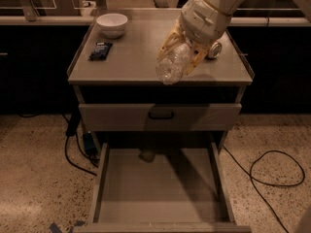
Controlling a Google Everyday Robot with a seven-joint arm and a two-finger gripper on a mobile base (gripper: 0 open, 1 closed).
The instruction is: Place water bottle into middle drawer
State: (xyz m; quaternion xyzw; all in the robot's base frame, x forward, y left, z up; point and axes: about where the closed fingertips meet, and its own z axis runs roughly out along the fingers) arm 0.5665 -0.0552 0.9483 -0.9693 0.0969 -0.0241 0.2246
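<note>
Camera view, looking down on the bench and its drawers. My gripper (pixel 181 55) hangs over the bench top (pixel 126 64), close to the front edge and right of its middle. My fingers (pixel 193 63) are spread around the water bottle (pixel 170 70) and pinch it from both sides. The bottle is tilted, its clear base pointing toward the front edge and lying across that edge as seen from here; its cap end is hidden inside my grip. Just behind my wrist, toward the right edge, a soda can (pixel 214 49) lies on the top. A white bowl (pixel 112 24) stands near the back left corner, and a small dark packet (pixel 100 50) lies beside the left edge, in front of the bowl. Below the front edge sits a closed drawer front with a black handle (pixel 161 114). Beneath it the middle drawer (pixel 160 186) stands pulled out toward the camera, well apart from the bottle. Cables (pixel 272 171) trail over the speckled floor on both sides.
</note>
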